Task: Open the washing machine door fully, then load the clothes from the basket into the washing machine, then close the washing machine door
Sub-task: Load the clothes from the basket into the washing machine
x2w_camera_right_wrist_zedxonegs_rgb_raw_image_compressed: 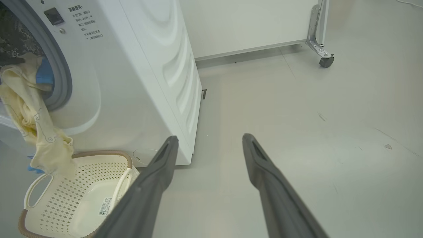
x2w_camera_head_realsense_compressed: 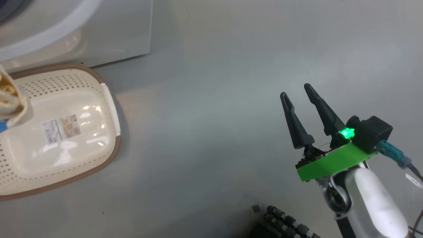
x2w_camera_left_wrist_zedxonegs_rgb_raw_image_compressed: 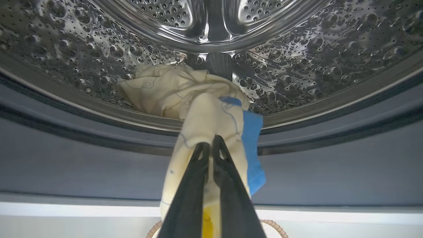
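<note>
In the left wrist view my left gripper is shut on the clothes, a pale yellow garment with a blue piece, held at the mouth of the washing machine's steel drum. The cloth's front end lies over the grey gasket into the drum. From the right wrist view the clothes hang out of the washing machine opening, their tail reaching down to the basket. The basket holds nothing else. My right gripper stands open over the floor, apart from everything. The washing machine door is out of view.
The washing machine's lower front stands just behind the basket. Grey floor stretches to the right. A white panel with a caster wheel stands beyond the machine. My base's dark parts show at the bottom.
</note>
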Available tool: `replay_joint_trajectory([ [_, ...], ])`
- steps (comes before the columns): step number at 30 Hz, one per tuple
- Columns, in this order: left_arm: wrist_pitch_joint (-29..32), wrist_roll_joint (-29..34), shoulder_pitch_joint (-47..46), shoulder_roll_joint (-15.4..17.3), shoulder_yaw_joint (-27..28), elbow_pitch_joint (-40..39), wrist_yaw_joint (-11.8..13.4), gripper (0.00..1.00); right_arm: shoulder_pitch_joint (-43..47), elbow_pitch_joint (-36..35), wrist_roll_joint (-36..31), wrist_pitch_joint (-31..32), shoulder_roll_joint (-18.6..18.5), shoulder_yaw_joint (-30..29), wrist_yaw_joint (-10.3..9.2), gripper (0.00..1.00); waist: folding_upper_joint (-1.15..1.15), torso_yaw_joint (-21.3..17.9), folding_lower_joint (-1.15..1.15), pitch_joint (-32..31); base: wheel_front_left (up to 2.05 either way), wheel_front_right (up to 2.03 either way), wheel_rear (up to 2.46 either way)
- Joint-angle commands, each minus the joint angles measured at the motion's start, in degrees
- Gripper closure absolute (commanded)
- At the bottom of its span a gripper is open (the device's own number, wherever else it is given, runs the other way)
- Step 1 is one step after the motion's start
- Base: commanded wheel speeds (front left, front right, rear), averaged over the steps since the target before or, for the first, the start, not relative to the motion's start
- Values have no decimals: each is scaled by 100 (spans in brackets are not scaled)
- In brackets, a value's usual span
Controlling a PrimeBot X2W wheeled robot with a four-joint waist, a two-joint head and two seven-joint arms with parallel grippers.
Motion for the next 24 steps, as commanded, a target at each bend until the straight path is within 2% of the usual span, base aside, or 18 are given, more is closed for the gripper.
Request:
replay_joint_trajectory([
  [1,53,19,-272,424,246,-188,-24,100,-42,-137,52,-49,-51,119,1,0,0,-203,-1,224,0,0,0],
  [5,308,97,-870,708,266,-123,-63,100,-182,-233,186,-57,-51,216,1,0,0,-414,-1,544,0,0,0],
  [11,-2,290,-1460,903,319,95,-93,100,-238,-316,328,-59,-51,295,1,0,0,-604,-1,866,0,0,0],
  [15,-685,464,-1799,998,399,258,-166,100,-274,-345,408,-59,-51,330,1,0,0,-707,-1,1048,0,0,0],
  [22,-2624,857,-2363,976,465,684,-351,100,-324,-387,466,-59,-51,359,1,0,0,-761,-1,1249,0,0,0],
  [24,-2983,882,-2424,918,464,923,-399,100,-343,-384,464,-60,-51,367,1,0,0,-753,-1,1266,0,0,0],
])
